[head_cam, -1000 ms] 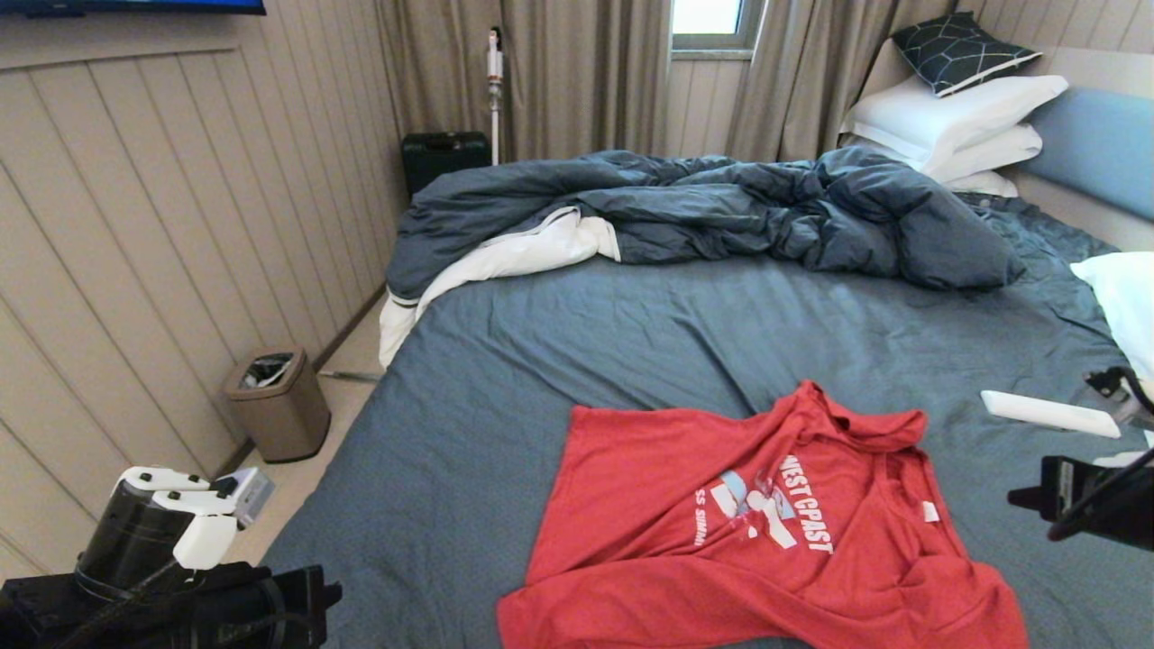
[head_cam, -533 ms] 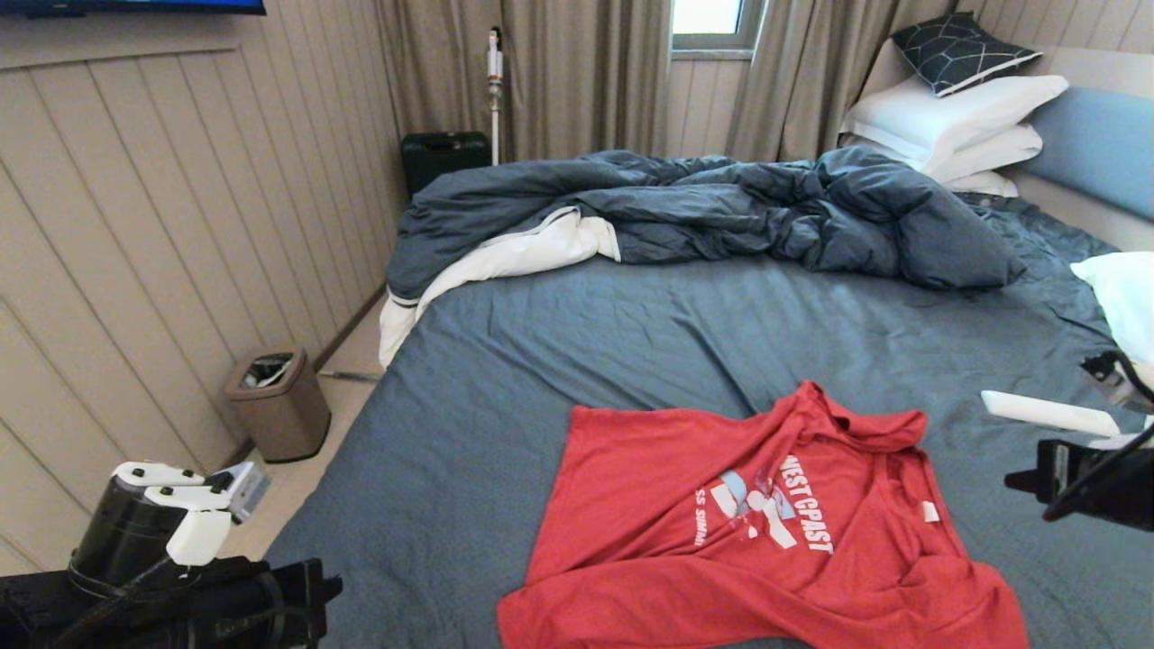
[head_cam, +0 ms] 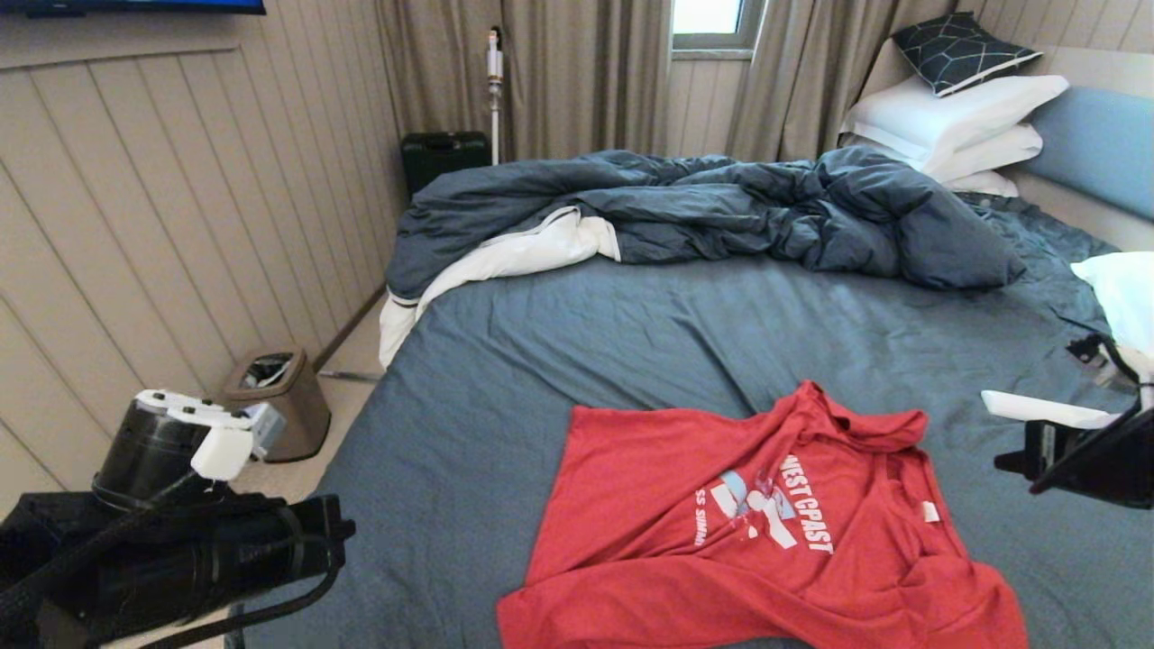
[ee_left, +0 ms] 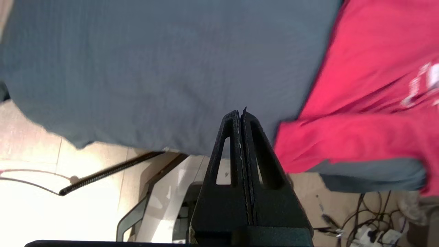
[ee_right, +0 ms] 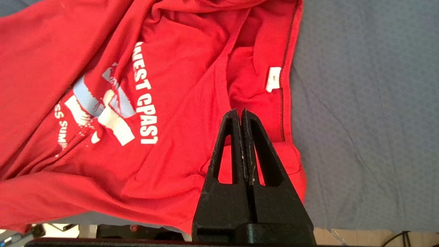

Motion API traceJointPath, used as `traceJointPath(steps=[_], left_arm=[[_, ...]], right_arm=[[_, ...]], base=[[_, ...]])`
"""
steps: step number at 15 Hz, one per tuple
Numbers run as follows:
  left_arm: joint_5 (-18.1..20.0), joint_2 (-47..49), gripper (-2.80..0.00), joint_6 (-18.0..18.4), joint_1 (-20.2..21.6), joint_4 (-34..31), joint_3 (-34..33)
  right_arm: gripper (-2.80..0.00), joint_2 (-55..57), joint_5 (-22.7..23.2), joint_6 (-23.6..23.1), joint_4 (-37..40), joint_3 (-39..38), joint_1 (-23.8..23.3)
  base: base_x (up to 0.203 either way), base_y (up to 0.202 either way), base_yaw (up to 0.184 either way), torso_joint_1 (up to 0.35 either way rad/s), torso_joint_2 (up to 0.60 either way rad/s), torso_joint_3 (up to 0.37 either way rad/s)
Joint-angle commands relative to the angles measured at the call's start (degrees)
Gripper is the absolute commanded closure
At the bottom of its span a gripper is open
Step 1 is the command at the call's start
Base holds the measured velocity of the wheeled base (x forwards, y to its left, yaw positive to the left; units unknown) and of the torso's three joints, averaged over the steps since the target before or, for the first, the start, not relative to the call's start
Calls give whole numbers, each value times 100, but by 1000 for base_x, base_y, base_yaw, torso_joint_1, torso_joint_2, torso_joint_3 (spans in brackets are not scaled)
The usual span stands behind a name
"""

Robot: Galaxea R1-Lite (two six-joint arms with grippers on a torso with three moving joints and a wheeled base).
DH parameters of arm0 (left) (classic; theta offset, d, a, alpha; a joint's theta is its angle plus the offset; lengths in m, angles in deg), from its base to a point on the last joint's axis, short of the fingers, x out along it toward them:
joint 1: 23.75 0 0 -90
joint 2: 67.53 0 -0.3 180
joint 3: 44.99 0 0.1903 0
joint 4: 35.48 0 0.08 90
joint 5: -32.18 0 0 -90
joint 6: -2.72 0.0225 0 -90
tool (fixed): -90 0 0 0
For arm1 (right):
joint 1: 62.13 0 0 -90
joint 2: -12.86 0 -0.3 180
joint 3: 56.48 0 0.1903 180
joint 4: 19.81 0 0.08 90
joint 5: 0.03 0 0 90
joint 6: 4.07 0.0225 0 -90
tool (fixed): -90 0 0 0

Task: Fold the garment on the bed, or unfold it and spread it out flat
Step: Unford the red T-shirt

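The garment (head_cam: 757, 532), a red T-shirt with white lettering, lies rumpled and partly spread on the slate-blue sheet of the bed (head_cam: 631, 333), near its front edge. My left gripper (head_cam: 338, 536) hangs shut and empty off the bed's front left corner, left of the shirt. In the left wrist view its fingertips (ee_left: 240, 114) point at bare sheet, with the shirt (ee_left: 370, 103) off to one side. My right gripper (head_cam: 1005, 464) hovers shut and empty at the shirt's right side. In the right wrist view that gripper (ee_right: 239, 113) is above the shirt (ee_right: 137, 103), near the collar and its white label.
A rumpled dark blue duvet (head_cam: 721, 207) lies across the far half of the bed, with white pillows (head_cam: 956, 117) at the back right. A flat white object (head_cam: 1046, 410) rests on the sheet by my right arm. A brown bin (head_cam: 279, 406) stands on the floor at left.
My left arm has risen and come forward towards the bed's corner. My right arm has lifted a little and shifted left. The shirt has not moved.
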Motion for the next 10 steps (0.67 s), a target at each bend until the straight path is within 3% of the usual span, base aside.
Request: traceJointPath(steps=[1, 4, 7, 10], left_arm=[[18, 46, 0, -14, 1, -326, 525], [75, 165, 0, 21, -54, -847, 1231], [88, 472, 0, 32, -85, -948, 1637], [461, 814, 0, 142, -104, -1008, 1999]], right_arm=[[0, 27, 15, 13, -1, 11, 21], [0, 52, 21, 68, 6, 180, -17], [0, 115, 138, 84, 8, 222, -41], [0, 150, 150, 101, 9, 214, -44]], base=[[0, 0, 0, 0, 0, 0], [0, 0, 0, 0, 0, 0], [0, 0, 0, 0, 0, 0], [0, 0, 0, 0, 0, 0]])
